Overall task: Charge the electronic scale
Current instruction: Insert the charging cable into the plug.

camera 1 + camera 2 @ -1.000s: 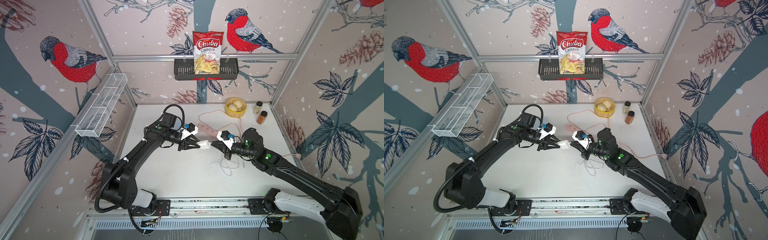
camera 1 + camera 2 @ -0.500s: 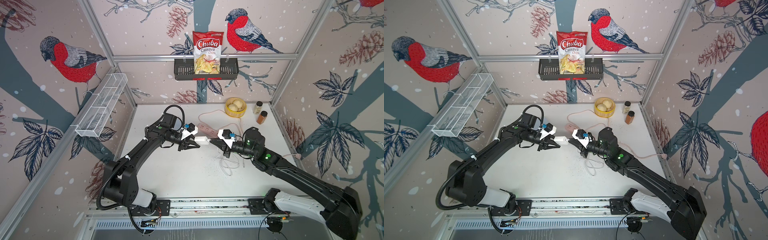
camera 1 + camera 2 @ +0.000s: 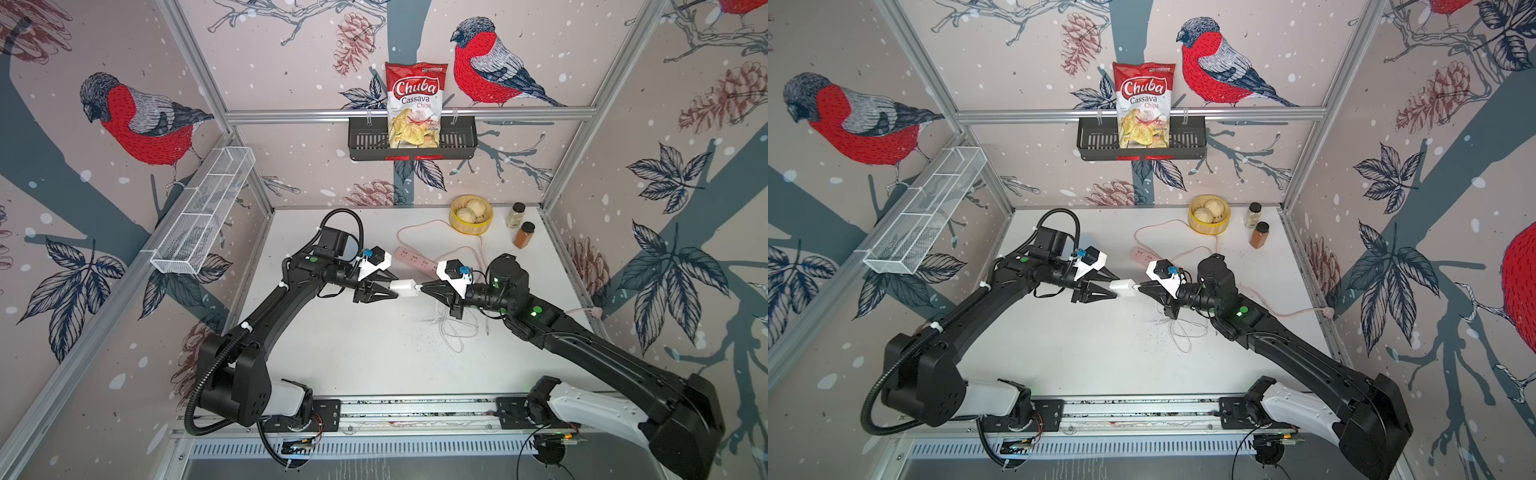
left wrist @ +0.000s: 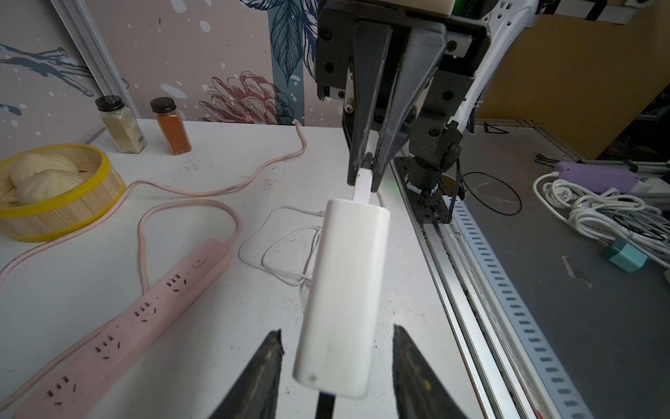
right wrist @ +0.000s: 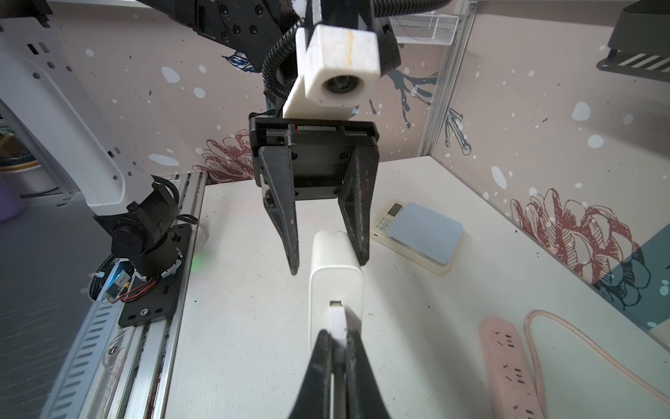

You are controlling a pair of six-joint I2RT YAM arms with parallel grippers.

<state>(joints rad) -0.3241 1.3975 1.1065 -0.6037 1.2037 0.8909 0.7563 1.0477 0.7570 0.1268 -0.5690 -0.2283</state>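
Right claw is clamped on the USB plug seated in the white charger. Left claw stands apart around the charger, seemingly not touching it. The electronic scale lies flat on the surface beyond the charger.

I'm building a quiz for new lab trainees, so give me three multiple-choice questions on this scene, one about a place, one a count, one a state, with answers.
1. Where is the Chuba cassava chips bag? A) on the table B) in the white wire shelf C) in the black wall basket
2. How many spice jars stand beside the bun steamer? A) two B) one C) four
3. What is the right end effector doing? A) open and empty B) shut on the USB plug seated in the white charger C) shut on the pink power strip
Answers: 1 C, the bag stands in the basket on the back wall; 2 A, a pale one and an orange-brown one; 3 B, its fingers pinch the plug.
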